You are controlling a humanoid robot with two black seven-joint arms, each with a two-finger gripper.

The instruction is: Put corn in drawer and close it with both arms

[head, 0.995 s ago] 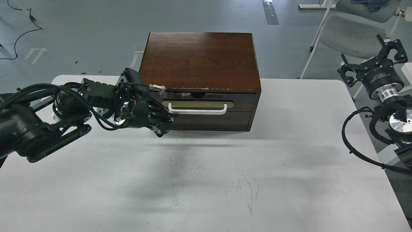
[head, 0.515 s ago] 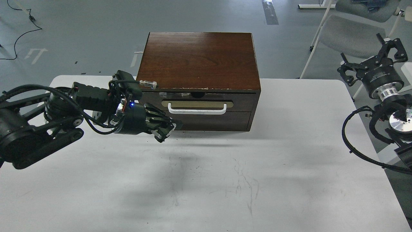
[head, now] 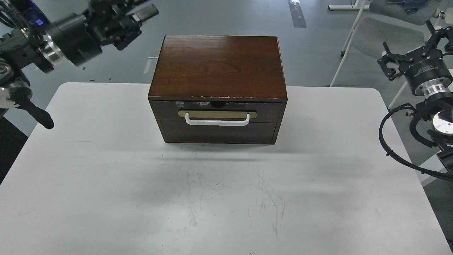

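The dark brown drawer [head: 217, 110] sits flush in the front of the wooden cabinet [head: 219, 65], with its beige plate and white bar handle [head: 217, 122] facing me. The plain dark panel [head: 219, 133] lies below it. No corn shows anywhere. My left gripper [head: 122, 21] is raised high at the top left, behind and left of the cabinet, and is blurred, so its fingers cannot be told apart. My right gripper [head: 414, 49] hangs off the table's right side with its claws spread and empty.
The cabinet stands at the back middle of the white table [head: 106, 177], which is scuffed in front. A grey chair [head: 385, 37] stands on the floor at the back right, behind my right gripper. A cable [head: 21, 39] lies on the floor at the far left.
My left arm has swung from the drawer's left front corner up and back to the top left. My right gripper has risen slightly. The drawer front has stayed flush.
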